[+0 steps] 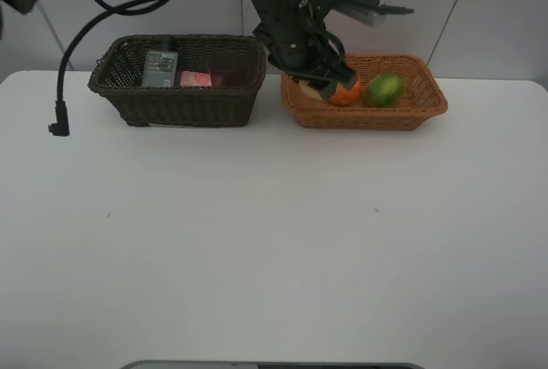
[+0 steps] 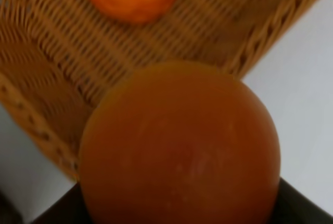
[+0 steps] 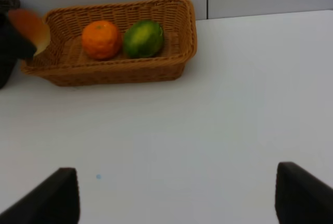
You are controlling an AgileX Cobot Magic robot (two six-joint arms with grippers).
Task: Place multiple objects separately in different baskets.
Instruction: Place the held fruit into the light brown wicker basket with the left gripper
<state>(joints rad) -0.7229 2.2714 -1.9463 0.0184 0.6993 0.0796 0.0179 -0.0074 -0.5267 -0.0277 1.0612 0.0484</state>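
My left gripper (image 1: pixel 320 80) reaches over the near-left end of the orange-tan basket (image 1: pixel 428 105) and is shut on the red-orange peach-like fruit (image 2: pixel 179 146), which is above the basket's rim. The peach also shows in the right wrist view (image 3: pixel 30 25). The tangerine (image 1: pixel 345 93) and the green round fruit (image 1: pixel 385 89) lie side by side in that basket. The dark brown basket (image 1: pixel 184 105) holds a grey rectangular package and a pink item (image 1: pixel 195 79). My right gripper (image 3: pixel 177 198) is open and empty over bare table, away from the basket (image 3: pixel 114 73).
A black cable (image 1: pixel 62 86) hangs from the left arm down to the table left of the dark basket. The white table (image 1: pixel 274 241) stretches in front of both baskets. A tiled wall stands behind them.
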